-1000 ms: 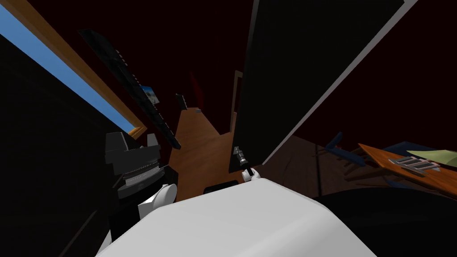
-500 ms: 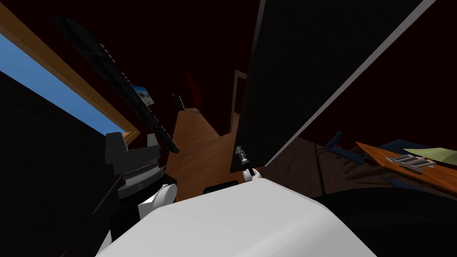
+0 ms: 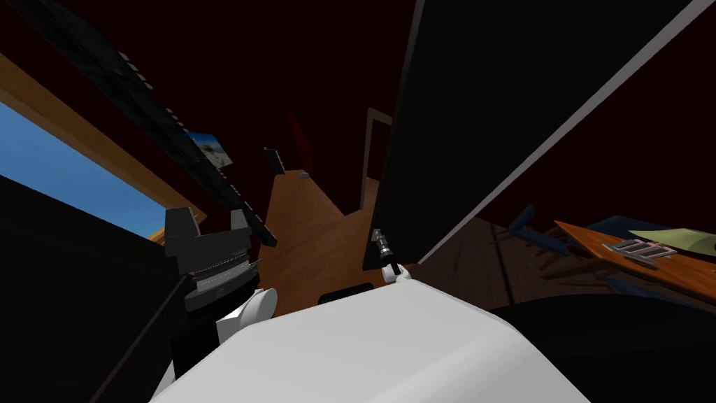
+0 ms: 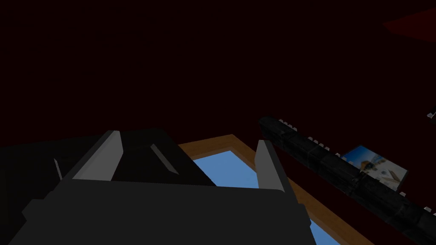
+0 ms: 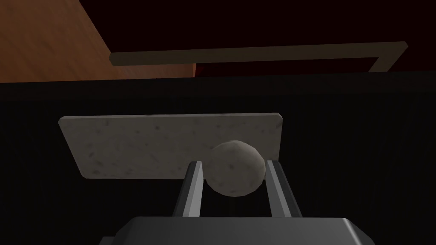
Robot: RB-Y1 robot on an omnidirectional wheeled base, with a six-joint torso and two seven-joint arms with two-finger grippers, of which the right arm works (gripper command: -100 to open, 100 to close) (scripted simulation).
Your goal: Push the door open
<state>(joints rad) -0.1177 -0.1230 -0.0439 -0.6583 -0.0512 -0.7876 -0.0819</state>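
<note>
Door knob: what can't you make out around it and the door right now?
Right wrist view: the knob hides its own stem and part of the plate behind it.
Head view: the right gripper is too small to read its fingers.
Head view: the door runs off the top edge, dark and featureless.

Wooden table [image 3: 664, 274] carries a grey rack [image 3: 640, 250] and greenish sheet [image 3: 678, 239].

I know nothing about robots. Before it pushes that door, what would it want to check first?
1. Grip: the right gripper clamps the knob, fingers pressing its sides: ok.
2. Mount: the knob sits on its grey plate: ok.
3. Swing room: what lies behind the door is hidden: cannot tell.
4. Other arm: the left gripper is open, raised well to the side of the door: ok.
</note>
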